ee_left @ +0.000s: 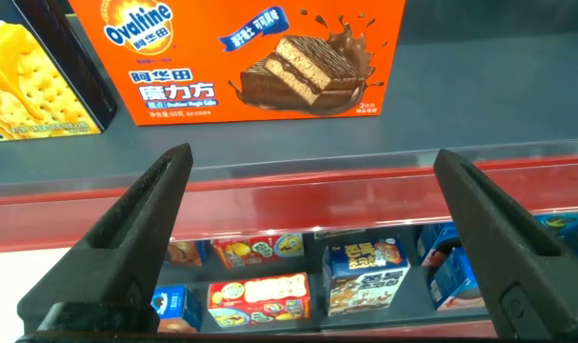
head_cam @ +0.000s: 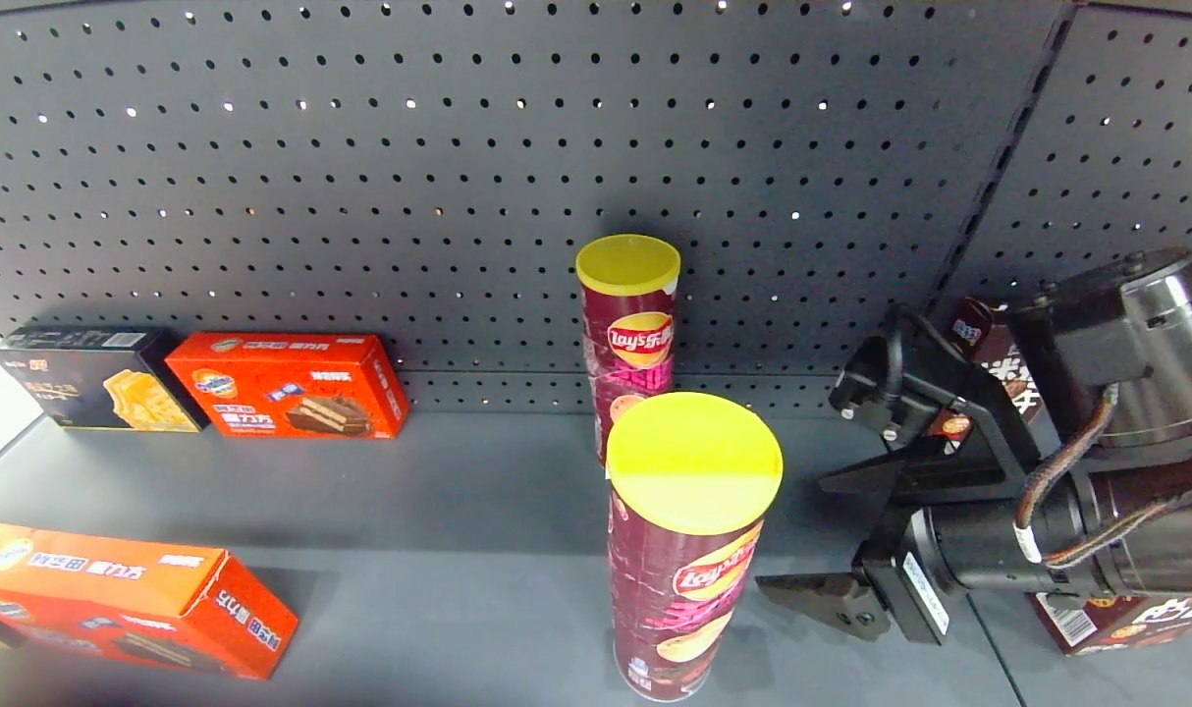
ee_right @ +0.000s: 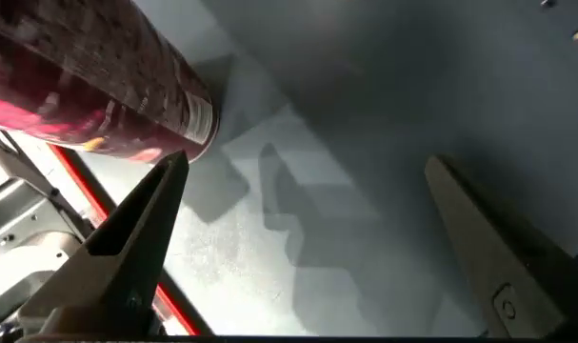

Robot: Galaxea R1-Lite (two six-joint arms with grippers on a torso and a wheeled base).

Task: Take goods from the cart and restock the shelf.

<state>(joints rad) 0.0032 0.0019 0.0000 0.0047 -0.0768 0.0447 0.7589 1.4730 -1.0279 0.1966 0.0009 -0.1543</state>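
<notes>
Judging front can (head_cam: 689,550) set on shelf (head_cam: 459,511): pull right hand (head_cam: 794,533), wide open and empty just beside it, straight back without clipping. Left hand (ee_left: 312,152) wide open, empty.

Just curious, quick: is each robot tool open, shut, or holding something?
Left tool: open, holding nothing.
Right tool: open, empty, beside the front chip can.

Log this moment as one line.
right gripper: open, beside front chip can | front chip can: upright on shelf | left gripper: open, empty
</notes>
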